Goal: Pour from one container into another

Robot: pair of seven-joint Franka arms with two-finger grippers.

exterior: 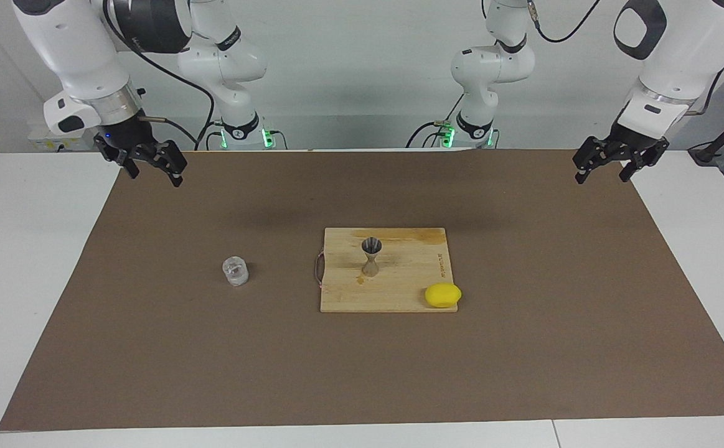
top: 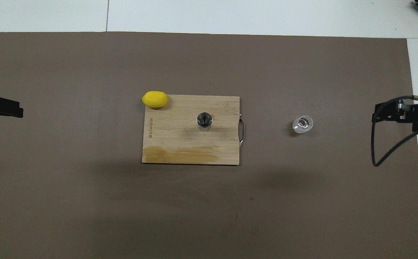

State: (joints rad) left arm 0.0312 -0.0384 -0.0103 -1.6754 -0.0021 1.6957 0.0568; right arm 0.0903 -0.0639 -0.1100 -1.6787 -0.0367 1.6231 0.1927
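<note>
Glass cup [exterior: 235, 271] stands upright on the brown mat [exterior: 150, 348] toward the right arm's end of the counter, well apart from the metal jigger [exterior: 371, 256] upright on the wooden cutting board [exterior: 399, 292]. A lemon [exterior: 442, 295] sits at the board's corner. Left hand [exterior: 604, 169] and right hand [exterior: 153, 169] hang raised over the mat's edges, both with fingers spread and holding nothing.

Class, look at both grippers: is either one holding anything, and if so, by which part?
Nothing is held. The left gripper and right gripper hang open and empty; the glass cup and the jigger stand untouched.
</note>
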